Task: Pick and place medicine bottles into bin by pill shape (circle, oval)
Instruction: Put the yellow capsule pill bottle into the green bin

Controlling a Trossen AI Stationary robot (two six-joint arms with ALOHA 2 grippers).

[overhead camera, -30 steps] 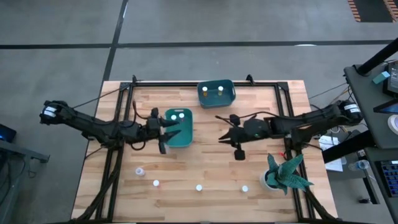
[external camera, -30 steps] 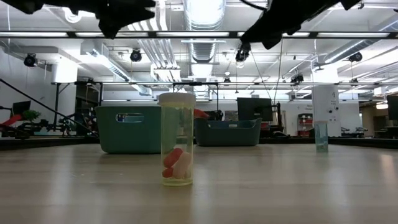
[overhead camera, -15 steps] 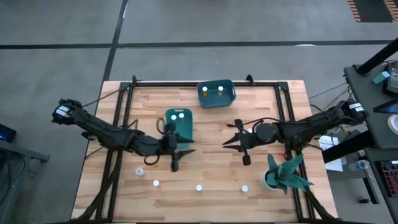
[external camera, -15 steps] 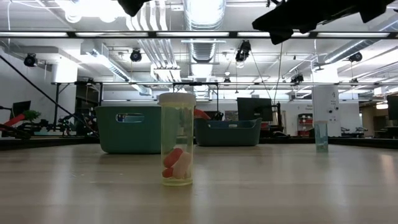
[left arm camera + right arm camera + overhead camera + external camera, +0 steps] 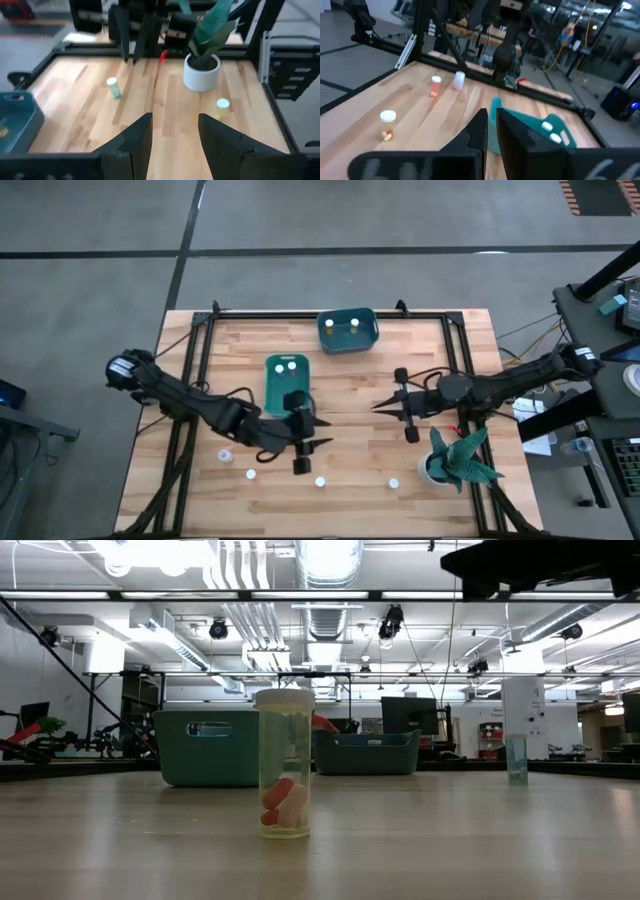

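Several small white-capped medicine bottles stand on their bases on the wooden table near its front edge: (image 5: 225,455), (image 5: 251,475), (image 5: 320,481), (image 5: 394,483). The low view shows one (image 5: 285,765) close up, with orange and white pills inside. Two teal bins each hold two bottles: one at mid-table (image 5: 285,383), one at the far edge (image 5: 348,330). My left gripper (image 5: 322,432) hangs open and empty above the table just near-side of the middle bin, its fingers (image 5: 142,142) only partly spread. My right gripper (image 5: 378,405) hovers right of centre, shut and empty, and points at the middle bin (image 5: 540,130).
A teal-leaved plant in a white pot (image 5: 455,460) stands at the near right corner and shows in the left wrist view (image 5: 201,75). Black frame rails run along the table's left, right and far edges. Bare wood lies between the two grippers.
My left gripper has swung away from the middle bin's left side, toward the near edge and the right, and now hangs past the bin's near end. My right gripper has drawn back toward the table's right edge and a little nearer. No bottle has moved.
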